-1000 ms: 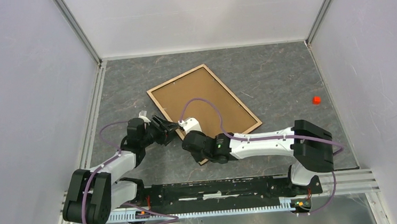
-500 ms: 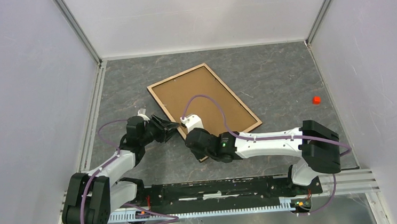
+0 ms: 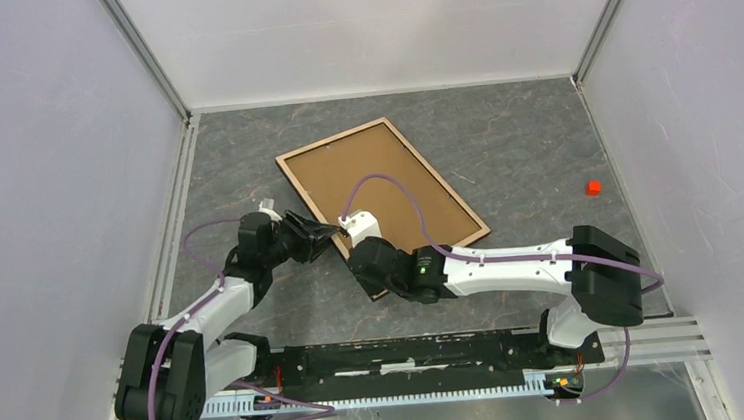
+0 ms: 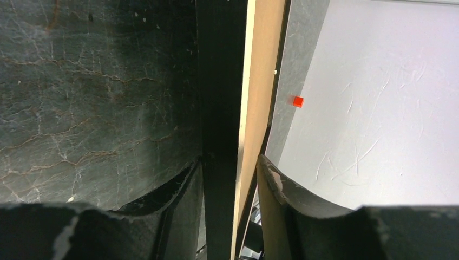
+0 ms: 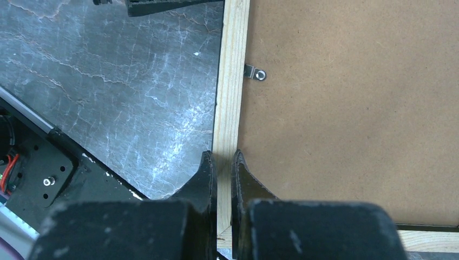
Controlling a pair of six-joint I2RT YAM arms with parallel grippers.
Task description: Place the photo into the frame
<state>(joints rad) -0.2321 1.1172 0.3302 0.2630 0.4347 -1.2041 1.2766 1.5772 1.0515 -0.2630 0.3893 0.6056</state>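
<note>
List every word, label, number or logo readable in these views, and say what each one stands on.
None: no text can be read in any view.
The frame, its brown backing board, the metal clip and the small red block carry no print.
The arms show no marking large enough to read.

The frame turns slightly, its far-left corner swinging a touch farther back than a second ago. The left gripper stays at the frame's near-left rim, and its jaws narrow until the fingers sit on either side of that rim. The right arm shifts too: its shoulder block moves right, and its wrist creeps slightly farther over the frame.
</note>
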